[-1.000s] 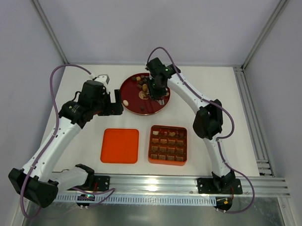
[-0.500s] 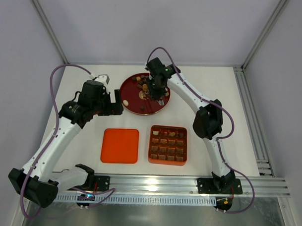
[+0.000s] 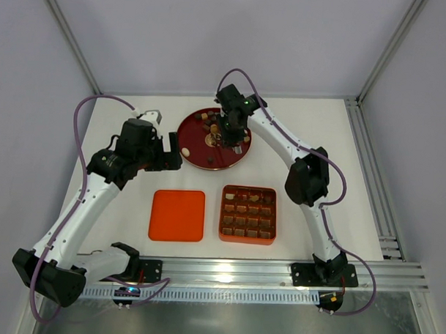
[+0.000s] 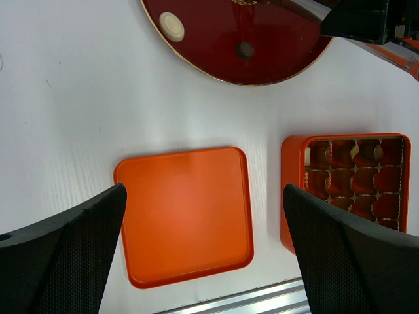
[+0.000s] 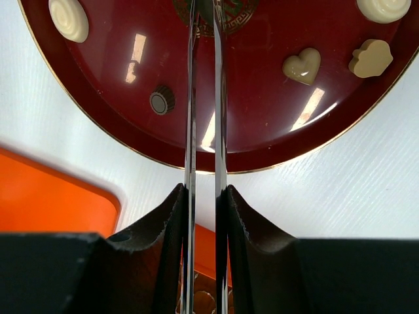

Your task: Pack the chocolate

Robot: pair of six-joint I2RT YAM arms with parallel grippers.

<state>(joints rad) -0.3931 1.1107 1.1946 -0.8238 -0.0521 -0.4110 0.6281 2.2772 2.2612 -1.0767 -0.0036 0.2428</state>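
The right gripper [image 3: 227, 135] is holding still over the plate [image 3: 201, 157] compared with a second ago, and its fingers [image 5: 167, 229] are drawing tighter on the tweezers [image 5: 190, 131]. The left arm is sitting exactly where it was, and nothing else on the table [image 3: 312, 126] is shifting.

Now the count. One pair of tweezers, and its two blades are running almost parallel, squeezed to a thin slit. The tips are reaching the plate's centre emblem at the frame edge, and I cannot tell whether they are nipping a piece.

One plate, lying at 12 o'clock on the table. The chocolate [image 5: 302, 65] is lying loose on it, and the right wrist camera is showing five pieces:
- a swirled cream round [image 5: 69, 18]
- a pale heart
- a pale cloud shape [image 5: 370, 57]
- a cream round [image 5: 383, 8] cut by the frame
- one small dark round [image 5: 162, 101]

From above, a clump is also sitting at the plate's 11 o'clock, too small to count.

One flat orange lid [image 4: 185, 216] is lying at 7 o'clock from the plate. One orange box [image 4: 294, 196] is lying at 5 o'clock, four cells by four, with only a few pieces, all in the top row; I cannot count them.

The left gripper [image 3: 172, 152] is hanging at the plate's 8 o'clock rim, jaws gaping wide and carrying nothing.
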